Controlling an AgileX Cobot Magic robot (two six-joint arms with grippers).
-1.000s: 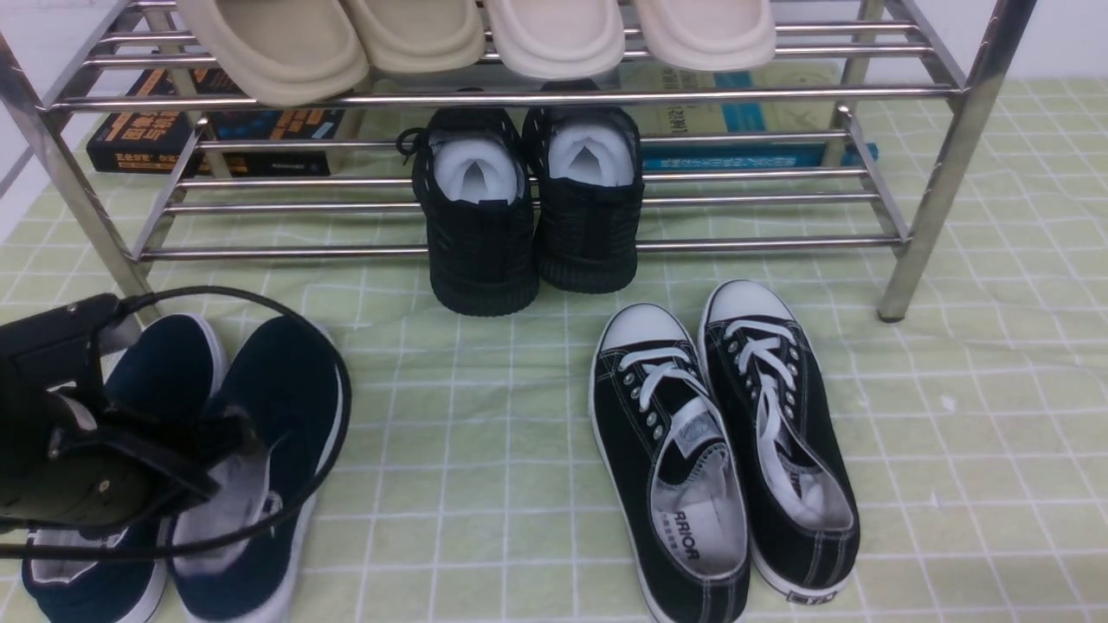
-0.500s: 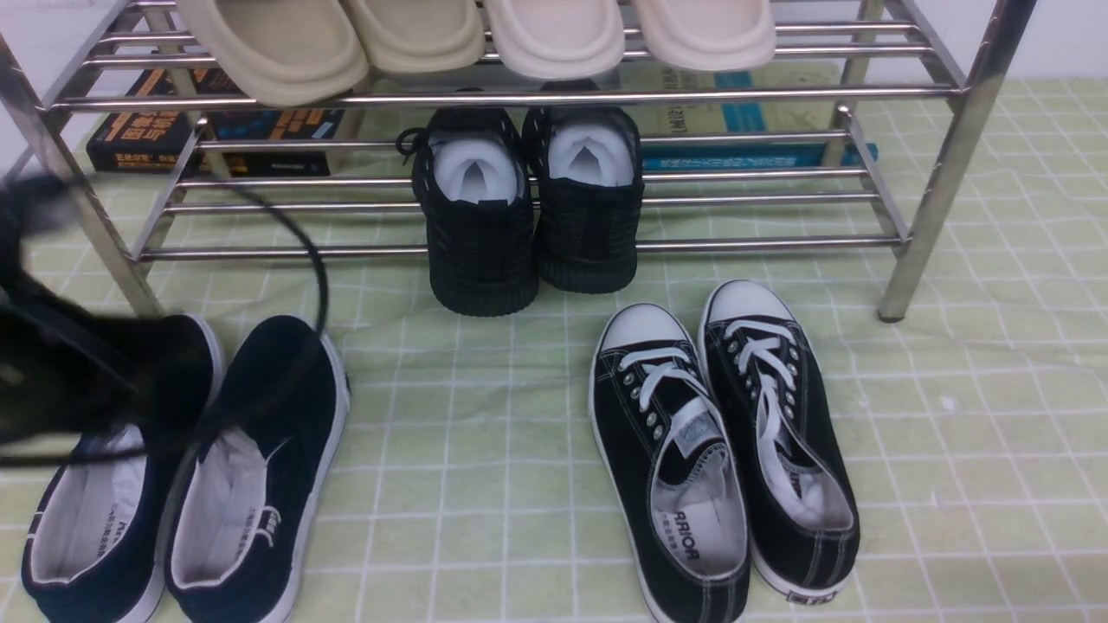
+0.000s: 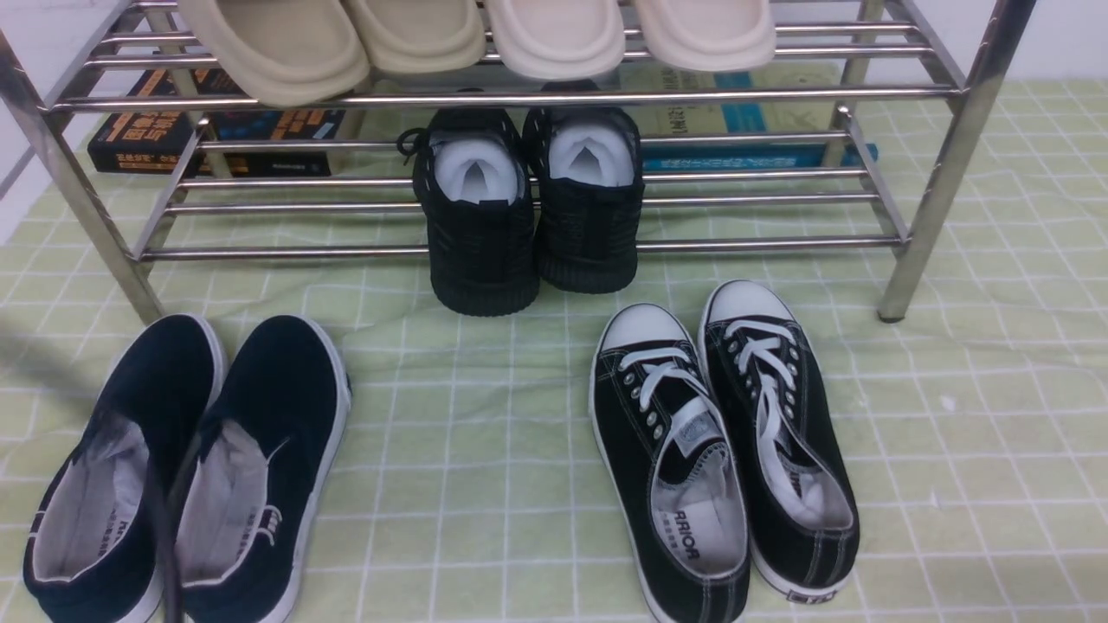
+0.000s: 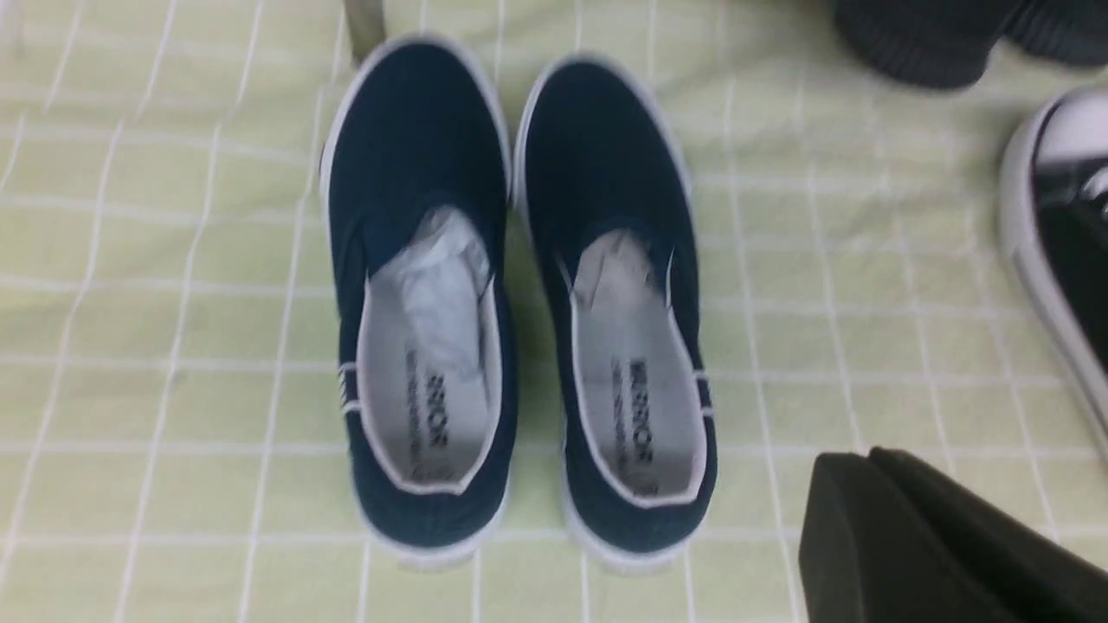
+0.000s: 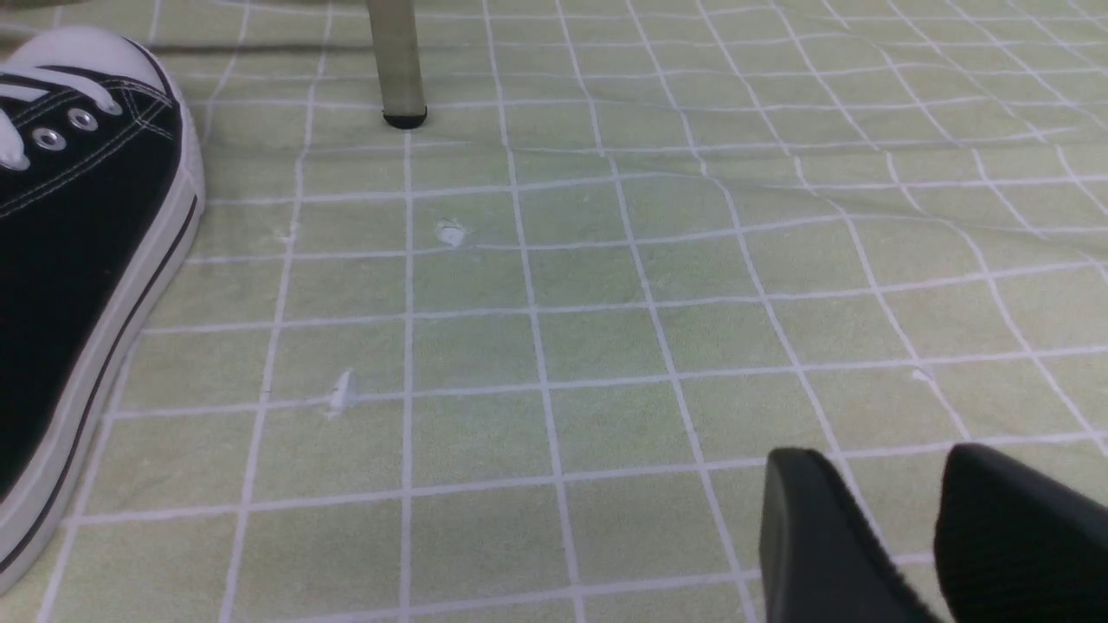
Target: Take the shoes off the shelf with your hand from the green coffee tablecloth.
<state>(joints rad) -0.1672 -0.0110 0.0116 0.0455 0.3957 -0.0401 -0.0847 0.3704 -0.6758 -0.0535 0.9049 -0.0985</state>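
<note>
The two blue shoes (image 3: pixel 186 467) lie side by side on the green cloth (image 3: pixel 485 415), toward its front left corner. Their toes point at the shelf (image 3: pixel 519 97), and they are not on it. The left hand (image 4: pixel 943 545) hangs in the air near them with its fingers pressed tight together and nothing in it. The right hand (image 5: pixel 866 484) is low over the right side of the cloth, near the black lace shoes (image 3: pixel 727 441), with its fingers apart and holding nothing.
</note>
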